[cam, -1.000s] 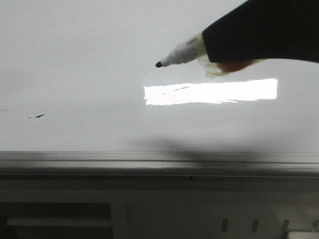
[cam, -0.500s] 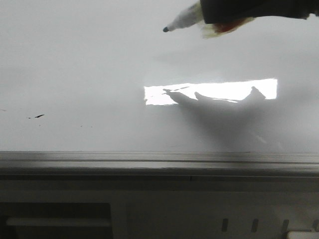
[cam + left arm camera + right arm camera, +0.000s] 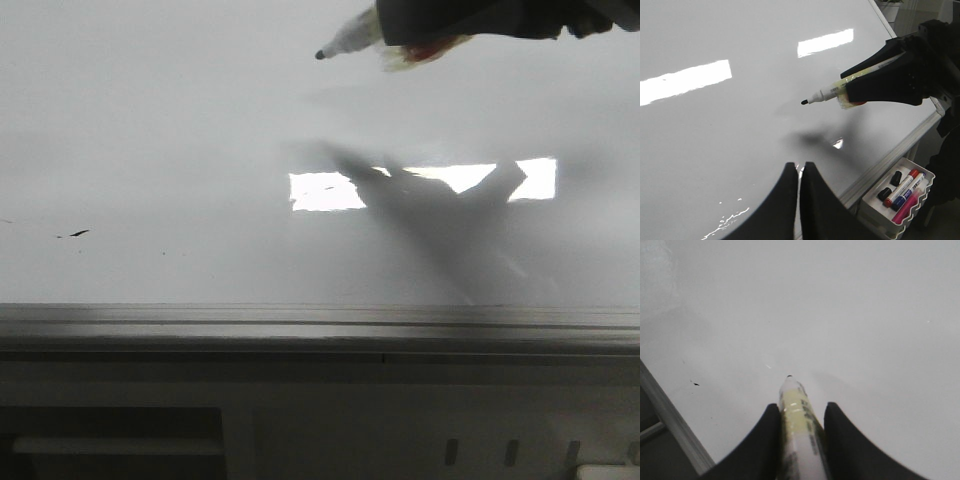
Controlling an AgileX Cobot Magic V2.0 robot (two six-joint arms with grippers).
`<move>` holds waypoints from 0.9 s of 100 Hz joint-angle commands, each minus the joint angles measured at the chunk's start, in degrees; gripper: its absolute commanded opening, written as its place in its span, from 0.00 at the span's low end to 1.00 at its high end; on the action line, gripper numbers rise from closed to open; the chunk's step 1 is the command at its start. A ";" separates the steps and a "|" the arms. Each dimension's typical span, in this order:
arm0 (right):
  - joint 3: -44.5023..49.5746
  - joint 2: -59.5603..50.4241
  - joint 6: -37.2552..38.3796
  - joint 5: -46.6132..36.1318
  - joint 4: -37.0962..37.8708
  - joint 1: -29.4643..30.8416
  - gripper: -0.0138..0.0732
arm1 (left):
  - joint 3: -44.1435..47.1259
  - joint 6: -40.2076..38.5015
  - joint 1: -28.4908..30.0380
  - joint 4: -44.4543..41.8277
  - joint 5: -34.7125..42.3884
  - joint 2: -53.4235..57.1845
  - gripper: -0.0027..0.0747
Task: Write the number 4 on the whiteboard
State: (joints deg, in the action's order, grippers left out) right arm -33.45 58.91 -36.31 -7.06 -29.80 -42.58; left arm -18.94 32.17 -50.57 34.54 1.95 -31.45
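Note:
The whiteboard [image 3: 150, 130] fills the front view, with a bright rectangular reflection [image 3: 320, 190] and a grey metal edge rail [image 3: 200, 325]. No number 4 shows on it; only small dark specks [image 3: 75, 234]. My right gripper [image 3: 400, 35] at the top of the front view is shut on a white marker [image 3: 350, 40] with a black tip, held above the board with its shadow below. The marker [image 3: 797, 410] sits between the fingers in the right wrist view, and shows in the left wrist view [image 3: 827, 92]. My left gripper [image 3: 800, 167] is shut and empty over the board [image 3: 715, 125].
A white tray [image 3: 875, 207] beside the board's edge holds several markers, red, blue and pink, and black caps. The board's rail [image 3: 890, 155] runs along its near side. A dark speck [image 3: 696, 384] lies near the rail [image 3: 670, 425] in the right wrist view.
My right gripper with the marker has moved up the front view and slightly left. Its shadow now falls across the bright reflection.

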 commanded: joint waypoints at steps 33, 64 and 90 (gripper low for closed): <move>-1.99 -0.31 -0.84 -2.97 0.75 3.38 0.11 | -1.56 -0.46 0.06 -0.23 5.37 0.02 0.01; -1.99 2.97 -0.84 -0.87 0.75 3.50 0.11 | -1.56 -0.46 0.06 -0.23 5.37 0.02 0.01; -1.99 3.53 -0.84 -1.50 0.75 3.60 0.11 | -1.56 -0.46 0.06 -0.23 5.37 0.02 0.01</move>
State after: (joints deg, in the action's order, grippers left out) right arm -33.50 62.88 -36.52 -4.35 -29.80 -39.50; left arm -18.94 32.17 -50.57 34.54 3.22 -31.45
